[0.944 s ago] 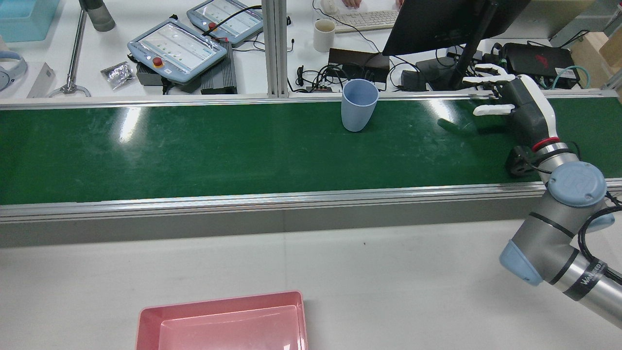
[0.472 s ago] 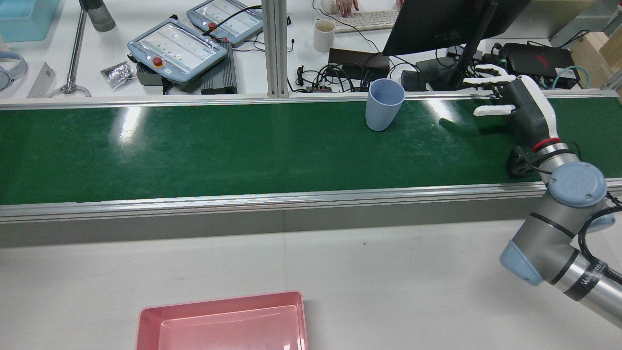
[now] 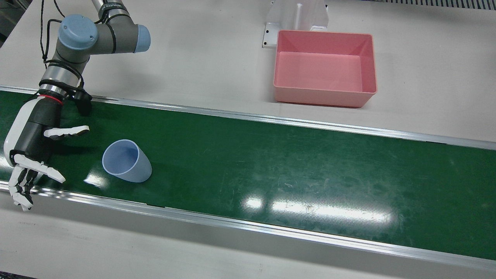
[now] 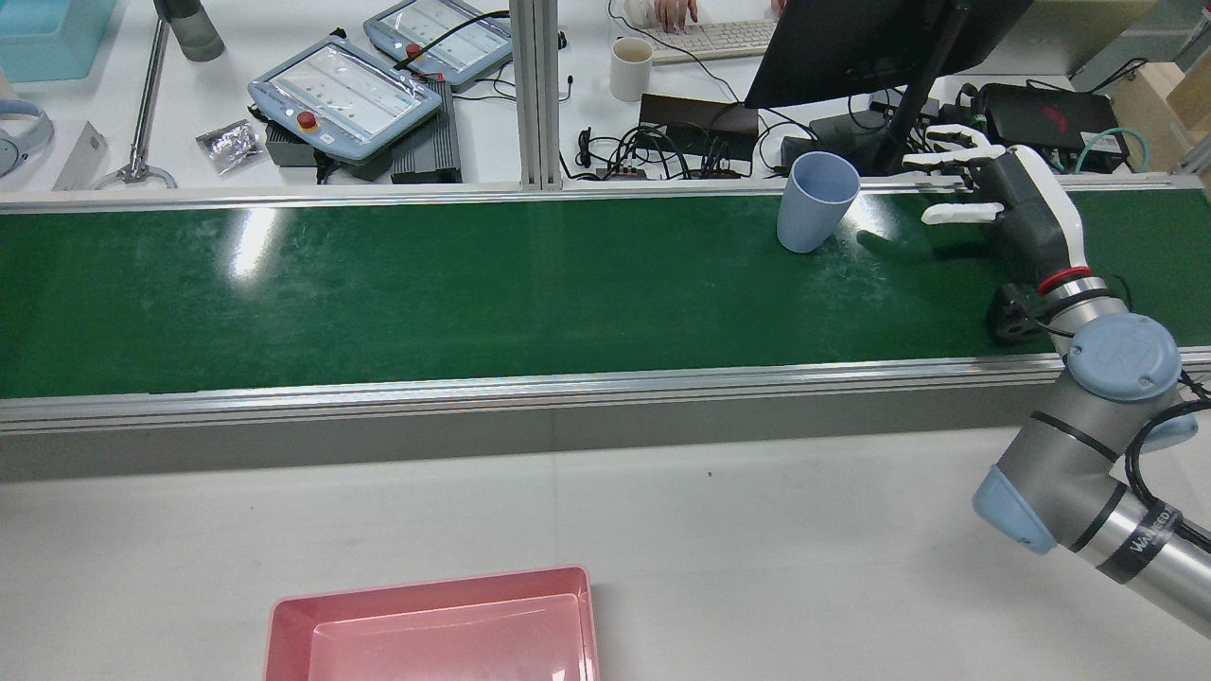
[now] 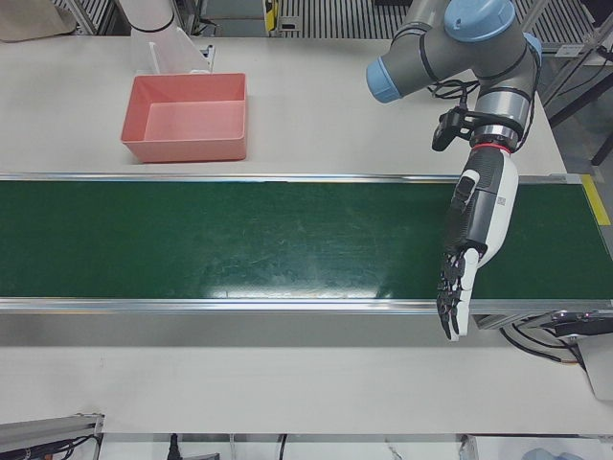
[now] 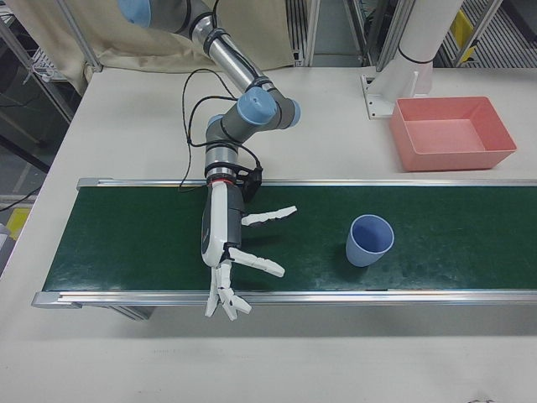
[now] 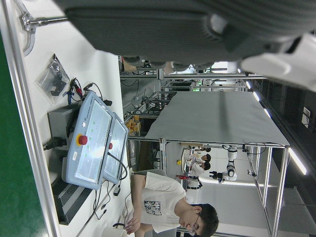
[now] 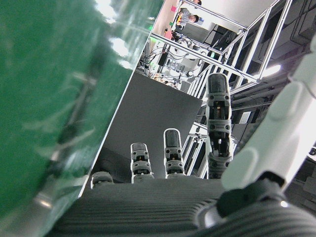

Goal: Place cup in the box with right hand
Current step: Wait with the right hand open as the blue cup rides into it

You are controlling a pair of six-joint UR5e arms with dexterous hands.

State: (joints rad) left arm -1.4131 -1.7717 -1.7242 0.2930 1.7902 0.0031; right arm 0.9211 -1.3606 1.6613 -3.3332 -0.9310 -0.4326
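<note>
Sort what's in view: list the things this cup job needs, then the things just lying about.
Needed:
- light blue plastic cup
- shallow pink plastic box
- right hand, open
- green conveyor belt

Lying about:
- white mug
- two teach pendants
- keyboard

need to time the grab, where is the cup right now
In the rear view the blue cup stands upright on the green belt near its far edge, just left of the open right hand.

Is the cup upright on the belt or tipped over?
Upright. The blue cup stands on its base on the green belt, open rim up, nothing visible inside.
</note>
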